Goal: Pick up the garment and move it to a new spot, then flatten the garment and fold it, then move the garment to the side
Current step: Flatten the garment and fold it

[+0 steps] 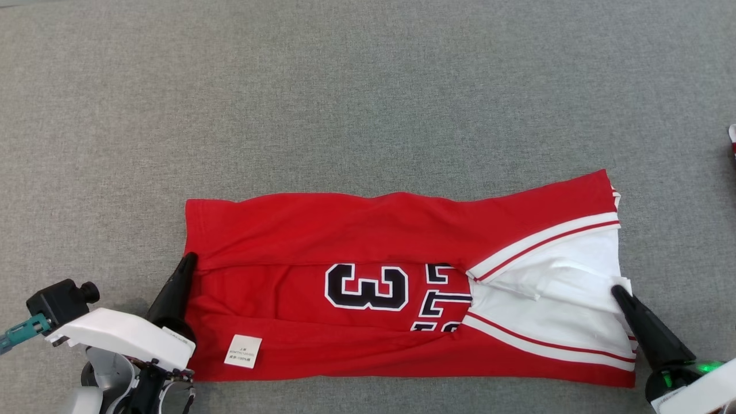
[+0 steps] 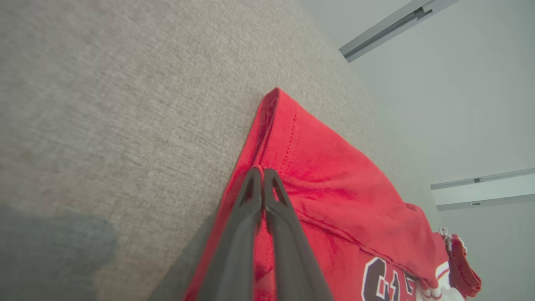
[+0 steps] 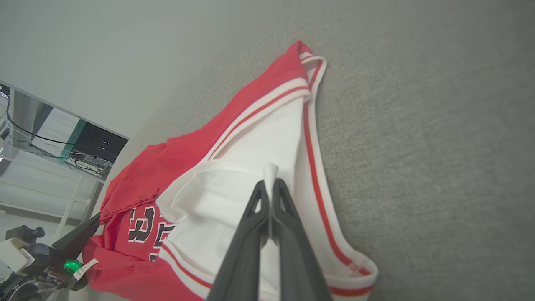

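"Red basketball jersey (image 1: 402, 230), is it? Where's it lying?"

"Flat on the grey fabric worktop (image 1: 345, 86), towards the robot's side, stretched out left to right. Its long edges are folded in towards the middle. The black number 3 (image 1: 368, 286) peeks out between the flaps, and the figure next to it is half covered."

"And the pale end?"

"That's a white panel (image 1: 575, 259) with red-and-white striped trim, at the robot's right. A small white label (image 1: 242, 351) sits on the near flap by the left end."

"What are the arms doing?"

"The left pincer (image 1: 188, 260) is at the jersey's left edge. Its dark fingers (image 2: 240, 225) are pressed together with a bit of the red hem nipped at the tips. The right pincer (image 1: 616, 289) is at the opposite end, closed on a fold of the white cloth, which pokes up between its fingers (image 3: 246, 238). A green light (image 1: 704, 367) glows on that wrist."
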